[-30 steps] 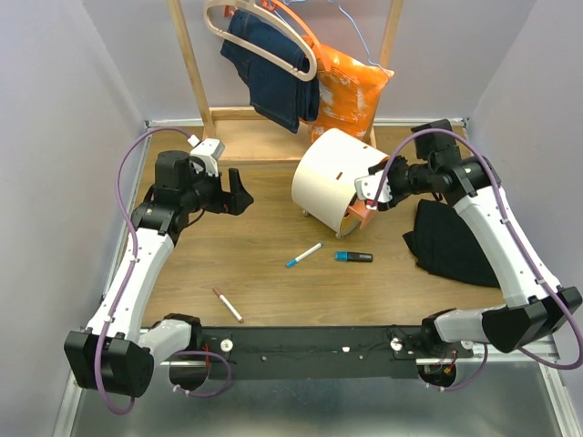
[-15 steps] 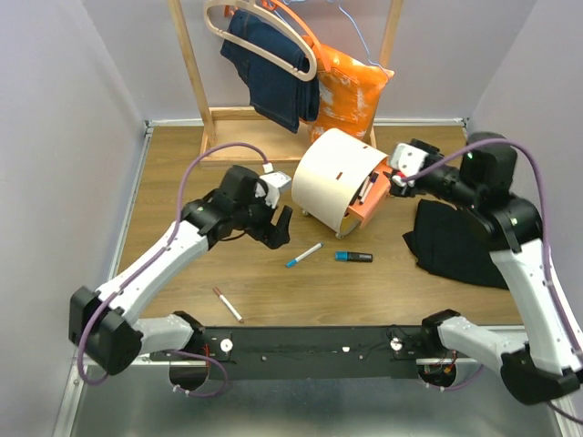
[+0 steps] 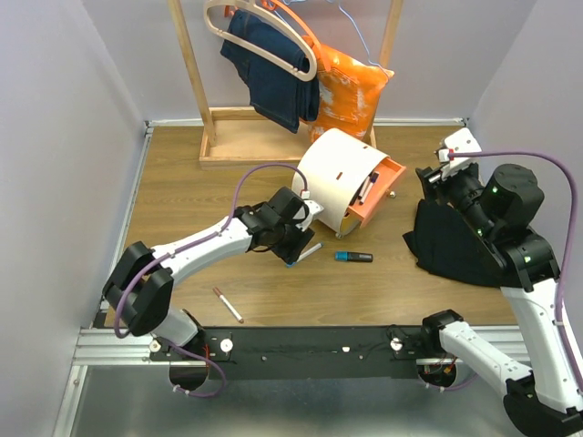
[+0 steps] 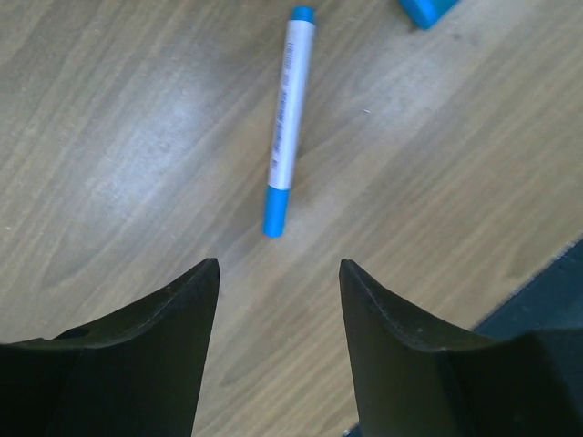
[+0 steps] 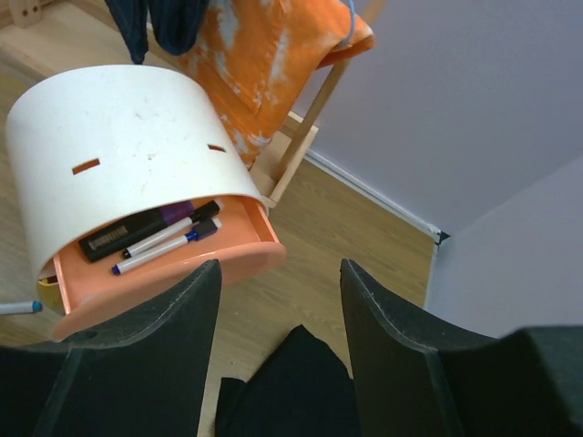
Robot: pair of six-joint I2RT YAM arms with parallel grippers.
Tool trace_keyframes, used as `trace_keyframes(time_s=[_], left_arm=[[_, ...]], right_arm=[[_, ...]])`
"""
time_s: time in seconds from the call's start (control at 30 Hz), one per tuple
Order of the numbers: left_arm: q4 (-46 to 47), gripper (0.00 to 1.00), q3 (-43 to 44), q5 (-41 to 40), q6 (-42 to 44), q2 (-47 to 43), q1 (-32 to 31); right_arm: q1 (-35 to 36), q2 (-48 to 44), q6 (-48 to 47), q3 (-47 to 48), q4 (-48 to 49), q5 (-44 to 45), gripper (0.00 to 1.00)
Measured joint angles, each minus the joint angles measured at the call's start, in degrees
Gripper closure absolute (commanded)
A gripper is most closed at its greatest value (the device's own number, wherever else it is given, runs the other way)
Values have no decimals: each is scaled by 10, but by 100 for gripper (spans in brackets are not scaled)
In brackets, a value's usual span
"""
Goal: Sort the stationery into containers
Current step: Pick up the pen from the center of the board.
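A slim white pen with blue ends (image 4: 284,118) (image 3: 311,247) lies on the wooden table. My left gripper (image 4: 278,270) (image 3: 295,249) hovers just short of its near tip, open and empty. A black marker with a blue cap (image 3: 353,257) lies to the pen's right, and a thin white-and-red pen (image 3: 228,304) lies near the front edge. The cream cabinet (image 3: 332,173) (image 5: 127,137) stands upright, its orange drawer (image 5: 173,273) (image 3: 381,193) pulled out with several pens (image 5: 159,238) inside. My right gripper (image 5: 281,269) (image 3: 432,182) stands open and empty, to the right of the drawer.
A dark folded cloth (image 3: 455,241) (image 5: 291,382) lies under my right arm. At the back stands a wooden clothes rack (image 3: 196,82) with jeans on a hanger (image 3: 264,64) and an orange bag (image 3: 351,91). Purple walls close in both sides.
My left arm has swung right and down to the blue-ended pen, its jaws narrowing. My right gripper has pulled back from the drawer to the right, over the cloth.
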Motion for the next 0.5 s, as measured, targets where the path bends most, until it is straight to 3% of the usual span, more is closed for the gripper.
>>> trace_keyframes(time_s=[0.23,0.5], left_arm=[[42,48,-15,-22,23,43,1],[74,52,-20,-17,37,70,1]], right_arm=[[-2,-7,13,8,0,35,37],[-2,7,17,10,5,47,37]])
